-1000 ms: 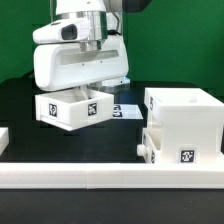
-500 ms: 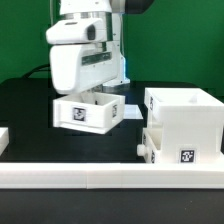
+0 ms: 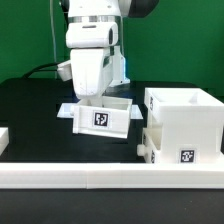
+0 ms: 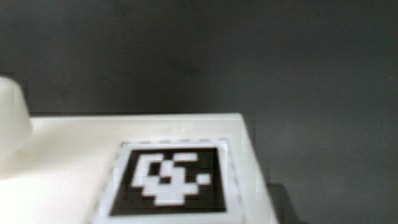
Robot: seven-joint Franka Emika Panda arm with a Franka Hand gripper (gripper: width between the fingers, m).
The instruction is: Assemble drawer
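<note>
A small white open-topped drawer box [image 3: 103, 117] with a black marker tag on its front hangs just above the black table, mid-scene. My gripper [image 3: 100, 98] reaches down into it from above and is shut on its wall; the fingertips are hidden by the box. The larger white drawer housing [image 3: 182, 125], open on top and tagged low on its front, stands at the exterior view's right, a short gap from the box. In the wrist view the box's white wall and its tag [image 4: 173, 178] fill the lower part; a blurred finger shows at the left edge.
A long white rail [image 3: 100, 180] runs along the table's front edge. The marker board [image 3: 66, 110] lies flat behind the box, mostly hidden. A white part's corner [image 3: 3, 138] shows at the exterior view's far left. Black table [image 4: 214, 50] lies beyond the box.
The arm has carried the drawer box toward the exterior view's right, closer to the housing, and turned it so its tagged face points forward.
</note>
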